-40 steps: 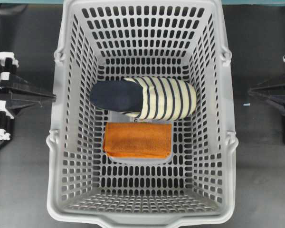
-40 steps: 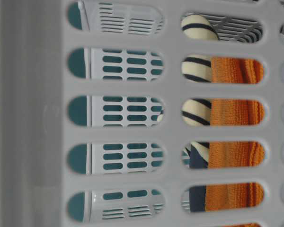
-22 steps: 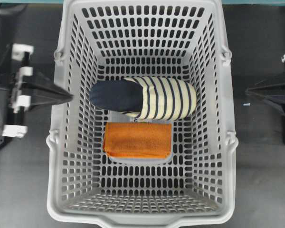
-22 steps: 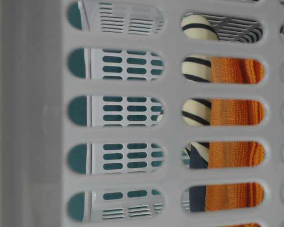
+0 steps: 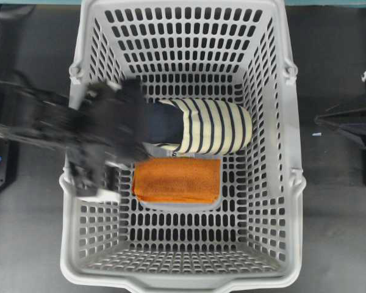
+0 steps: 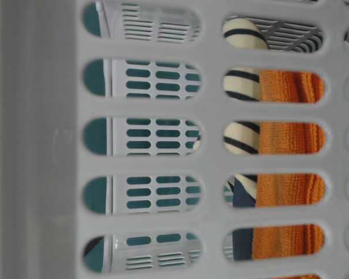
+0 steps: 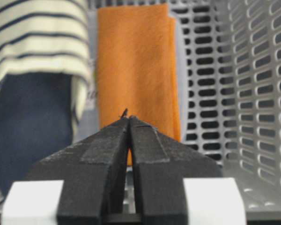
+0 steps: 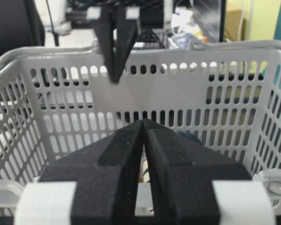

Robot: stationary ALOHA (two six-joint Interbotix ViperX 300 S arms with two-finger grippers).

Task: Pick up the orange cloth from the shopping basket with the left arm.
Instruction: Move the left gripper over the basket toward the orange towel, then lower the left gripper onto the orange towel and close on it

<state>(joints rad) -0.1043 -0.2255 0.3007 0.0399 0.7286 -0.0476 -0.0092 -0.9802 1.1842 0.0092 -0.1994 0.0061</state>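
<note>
A dark tabletop (image 5: 30, 244) carries the shopping basket (image 5: 183, 282), and I am looking down into it from overhead. The orange cloth (image 5: 177, 180) lies folded flat on the basket floor, near the middle, its long axis running left to right in that view. The striped bundle (image 5: 210, 126), navy at one end and cream-striped at the other, sits just beside its far edge.

My left gripper (image 7: 129, 120) hangs over the left side of the basket interior, its fingers pressed together and holding nothing. From its wrist camera the cloth lies straight ahead and below, stretching lengthwise away from the tips, with a short end nearest.

The right gripper (image 8: 144, 123) waits outside the right wall, likewise pressed together and empty, well apart from the cloth.

So the left arm is plainly the nearer one. As I judge it, I need to spread the fingers, then descend onto that near short end, keeping clear of the striped bundle.
</note>
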